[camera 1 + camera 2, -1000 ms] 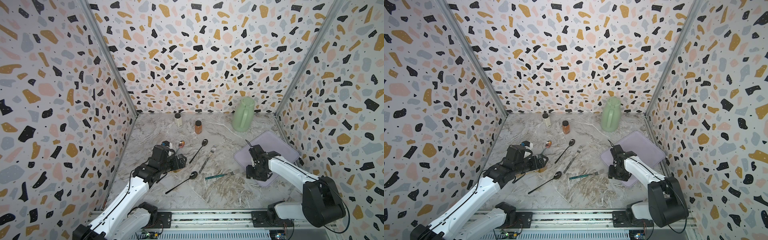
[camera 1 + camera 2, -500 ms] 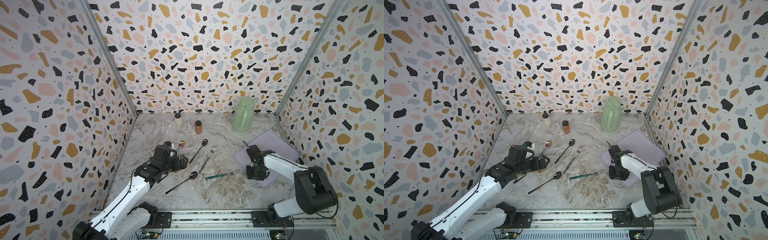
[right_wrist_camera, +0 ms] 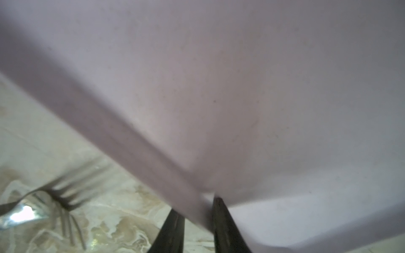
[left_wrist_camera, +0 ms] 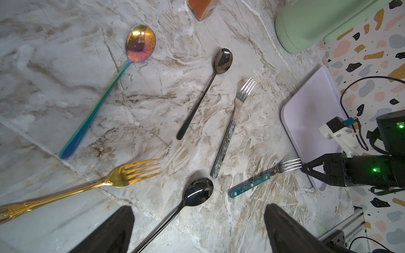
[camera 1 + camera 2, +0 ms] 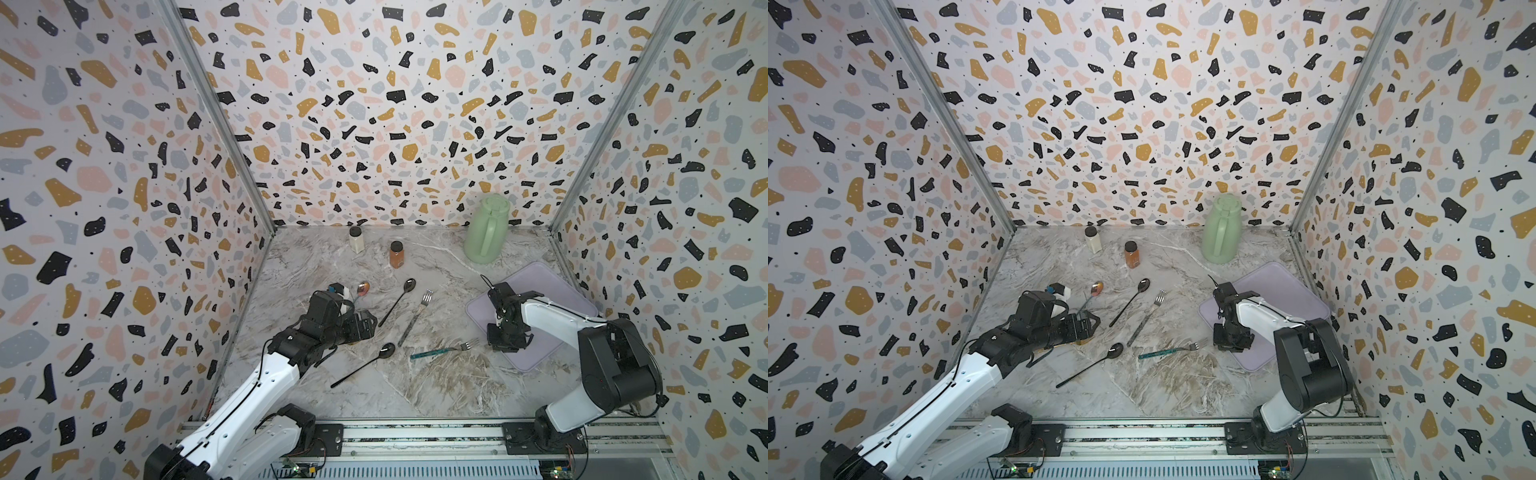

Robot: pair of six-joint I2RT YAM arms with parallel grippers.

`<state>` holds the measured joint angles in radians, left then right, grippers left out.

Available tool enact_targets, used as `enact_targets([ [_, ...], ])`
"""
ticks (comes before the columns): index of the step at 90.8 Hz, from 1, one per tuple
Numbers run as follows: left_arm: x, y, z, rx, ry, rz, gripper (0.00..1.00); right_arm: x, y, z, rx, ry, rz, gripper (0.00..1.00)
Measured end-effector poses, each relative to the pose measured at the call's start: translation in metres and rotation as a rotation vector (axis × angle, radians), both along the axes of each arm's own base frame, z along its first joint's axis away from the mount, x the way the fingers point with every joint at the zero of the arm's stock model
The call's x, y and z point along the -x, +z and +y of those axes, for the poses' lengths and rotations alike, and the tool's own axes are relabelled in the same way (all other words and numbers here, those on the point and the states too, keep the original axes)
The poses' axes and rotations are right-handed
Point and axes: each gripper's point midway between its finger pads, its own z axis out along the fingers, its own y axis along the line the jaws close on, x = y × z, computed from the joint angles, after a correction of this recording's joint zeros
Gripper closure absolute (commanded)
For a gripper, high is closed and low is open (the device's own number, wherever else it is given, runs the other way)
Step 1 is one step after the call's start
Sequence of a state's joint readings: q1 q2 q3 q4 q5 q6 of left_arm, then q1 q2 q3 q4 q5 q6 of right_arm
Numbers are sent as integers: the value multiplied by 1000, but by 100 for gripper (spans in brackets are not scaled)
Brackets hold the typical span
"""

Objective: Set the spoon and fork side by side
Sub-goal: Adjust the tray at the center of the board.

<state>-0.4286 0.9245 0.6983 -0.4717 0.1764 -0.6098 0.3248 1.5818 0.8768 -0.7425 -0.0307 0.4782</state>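
Right claw [image 3: 196, 206] grips the lilac tray [image 5: 557, 286] by the edge that faces the cutlery, one finger inside the rim and one outside. Left claw [image 4: 199, 208] hangs spread wide and holds nothing. It is well apart from the tray, above the handle of the long black spoon [image 5: 361, 369].

Just behind the tray stands a green jug [image 5: 484, 237]. The long black spoon lies slantwise on the marble, and beside its bowl, on the tray side, lies the teal-handled fork [image 5: 442, 351], its tines just short of the tray's rim and the right claw. Farther back, the short black spoon [image 5: 397, 302] and the grey-handled fork [image 5: 415, 318] lie nearly parallel and apart, the fork nearer the tray. The rainbow spoon [image 4: 105, 94] and the gold fork [image 4: 122, 177] lie farthest from the tray, by the left arm. An orange jar [image 5: 397, 254] and a white jar [image 5: 356, 240] stand to the left of the jug.
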Motion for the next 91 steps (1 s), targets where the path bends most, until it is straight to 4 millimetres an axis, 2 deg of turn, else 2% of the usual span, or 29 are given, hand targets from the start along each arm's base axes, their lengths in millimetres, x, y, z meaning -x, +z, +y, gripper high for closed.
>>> enact_targets([
  [50, 6, 3, -1, 10, -10, 4, 5, -43, 2, 43, -34, 35, -29, 86],
  [91, 10, 3, 1, 11, -5, 14, 4, -94, 7, 105, -70, 37, -85, 90],
])
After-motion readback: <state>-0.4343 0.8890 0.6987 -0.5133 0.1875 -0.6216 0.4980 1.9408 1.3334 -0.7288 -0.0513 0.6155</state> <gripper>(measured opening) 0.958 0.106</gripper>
